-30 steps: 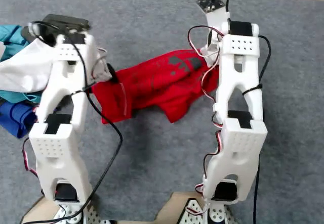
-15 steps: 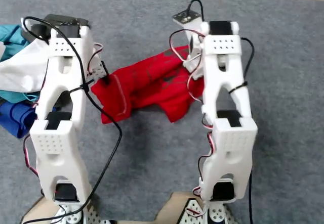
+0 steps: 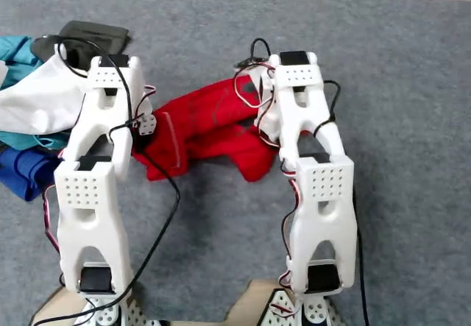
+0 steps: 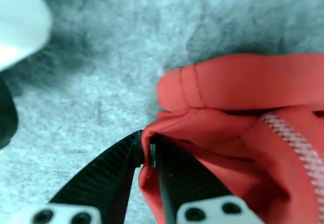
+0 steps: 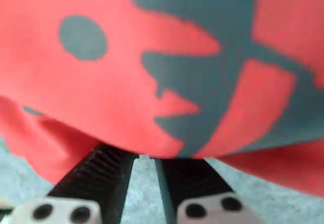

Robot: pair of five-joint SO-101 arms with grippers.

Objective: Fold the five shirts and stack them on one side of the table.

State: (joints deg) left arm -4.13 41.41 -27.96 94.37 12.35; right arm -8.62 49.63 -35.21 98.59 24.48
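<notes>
**A:** What has the left gripper [image 4: 148, 150] got?

**B:** Its two black fingers are pinched together on a hemmed edge of the crumpled red cotton shirt [image 3: 202, 131] with the dark grey print. The cloth bunches up just past the fingertips, on the grey felt table [image 3: 412, 83].

**A:** And the right gripper [image 5: 144, 158]?

**B:** Clamped as well, jaws nearly touching, with the tips tucked under a fold of the red shirt right beside the print. The red shirt lies crumpled between the two grippers.

**A:** The other shirts?

**B:** They're in a heap: a soft white shirt [image 3: 37, 98], a teal shirt [image 3: 15, 50] and a dark blue shirt [image 3: 22, 168]. It sits on the outer side of the left gripper, away from the right one.
</notes>
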